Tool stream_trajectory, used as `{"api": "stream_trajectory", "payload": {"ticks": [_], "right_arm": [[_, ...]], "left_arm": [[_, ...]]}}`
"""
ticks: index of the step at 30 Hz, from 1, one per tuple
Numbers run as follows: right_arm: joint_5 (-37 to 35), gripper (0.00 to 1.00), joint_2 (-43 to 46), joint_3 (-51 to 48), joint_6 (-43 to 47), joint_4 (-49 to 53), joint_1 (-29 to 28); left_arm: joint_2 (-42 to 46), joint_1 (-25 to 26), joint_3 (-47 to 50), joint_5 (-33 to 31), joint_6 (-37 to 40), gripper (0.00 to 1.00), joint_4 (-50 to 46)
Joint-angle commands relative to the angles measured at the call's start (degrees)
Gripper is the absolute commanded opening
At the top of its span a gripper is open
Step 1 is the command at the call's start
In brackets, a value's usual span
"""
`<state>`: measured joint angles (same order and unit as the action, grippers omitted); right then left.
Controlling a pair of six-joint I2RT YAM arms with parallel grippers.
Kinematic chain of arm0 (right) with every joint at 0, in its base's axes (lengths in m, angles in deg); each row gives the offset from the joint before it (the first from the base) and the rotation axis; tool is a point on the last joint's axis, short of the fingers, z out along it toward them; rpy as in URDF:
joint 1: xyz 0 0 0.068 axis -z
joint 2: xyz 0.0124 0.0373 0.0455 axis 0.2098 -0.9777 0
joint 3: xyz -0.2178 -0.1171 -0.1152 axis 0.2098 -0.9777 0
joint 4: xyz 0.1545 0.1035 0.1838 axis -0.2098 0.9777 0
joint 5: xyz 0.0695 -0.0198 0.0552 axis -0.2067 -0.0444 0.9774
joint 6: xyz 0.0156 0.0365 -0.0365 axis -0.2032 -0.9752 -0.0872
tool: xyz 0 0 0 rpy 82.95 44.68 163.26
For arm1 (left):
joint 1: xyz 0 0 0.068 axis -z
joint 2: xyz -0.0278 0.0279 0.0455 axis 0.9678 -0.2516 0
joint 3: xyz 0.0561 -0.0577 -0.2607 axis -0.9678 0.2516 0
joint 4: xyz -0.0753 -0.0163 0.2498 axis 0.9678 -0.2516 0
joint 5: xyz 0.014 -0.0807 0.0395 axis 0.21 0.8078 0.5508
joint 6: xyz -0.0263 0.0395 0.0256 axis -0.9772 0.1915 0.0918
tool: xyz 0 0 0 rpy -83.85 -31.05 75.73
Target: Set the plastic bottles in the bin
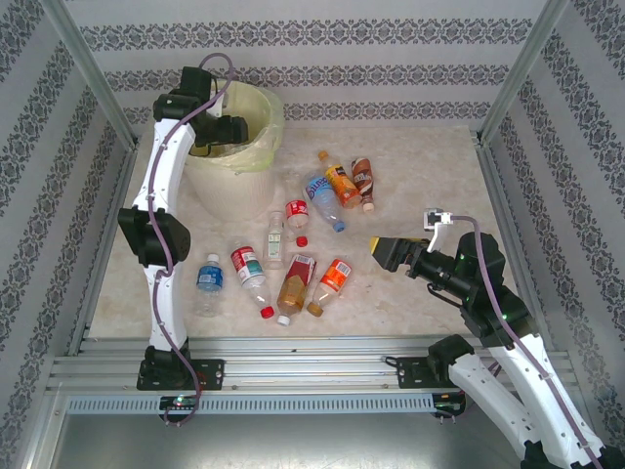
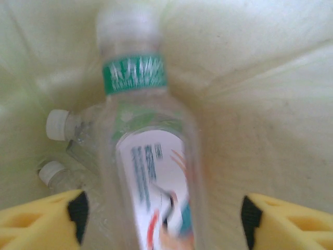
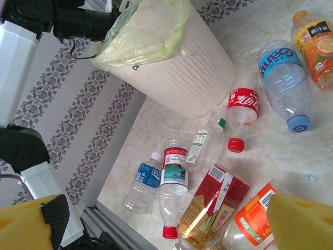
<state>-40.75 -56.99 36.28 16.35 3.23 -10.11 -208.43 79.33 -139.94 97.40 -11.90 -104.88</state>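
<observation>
My left gripper hangs over the bin, a white bucket with a pale yellow-green liner. In the left wrist view its yellow fingers stand apart, and a blurred clear bottle with a green neck band lies between them, touching neither. Two white-capped bottles rest on the liner below. Several plastic bottles lie on the table, among them a blue-label one, a red-and-gold one and an orange one. My right gripper hovers open to the right of them, holding nothing.
Three more bottles lie right of the bin, near the table's middle. The bin's ribbed wall stands at the back left. Patterned walls and metal posts enclose the table; a rail runs along its near edge.
</observation>
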Motion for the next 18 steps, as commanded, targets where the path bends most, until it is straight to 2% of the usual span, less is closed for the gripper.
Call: {"api": "stream_trajectory", "payload": {"ticks": [1, 8, 18], "right_arm": [[-0.6, 0.97, 0.0, -0.8, 0.2, -0.2, 0.7], [-1.3, 0.97, -0.3, -1.2, -0.7, -0.2, 0.7], [-3.1, 0.97, -1.3, -2.8, -3.6, 0.1, 0.5]], "left_arm": [[1.4, -0.2, -0.7, 2.6, -0.9, 0.87, -0.7], [6.8, -0.1, -0.8, 4.0, -2.3, 1.00, 1.7], [16.9, 2.0, 2.4, 4.1, -1.1, 1.00, 6.4]]}}
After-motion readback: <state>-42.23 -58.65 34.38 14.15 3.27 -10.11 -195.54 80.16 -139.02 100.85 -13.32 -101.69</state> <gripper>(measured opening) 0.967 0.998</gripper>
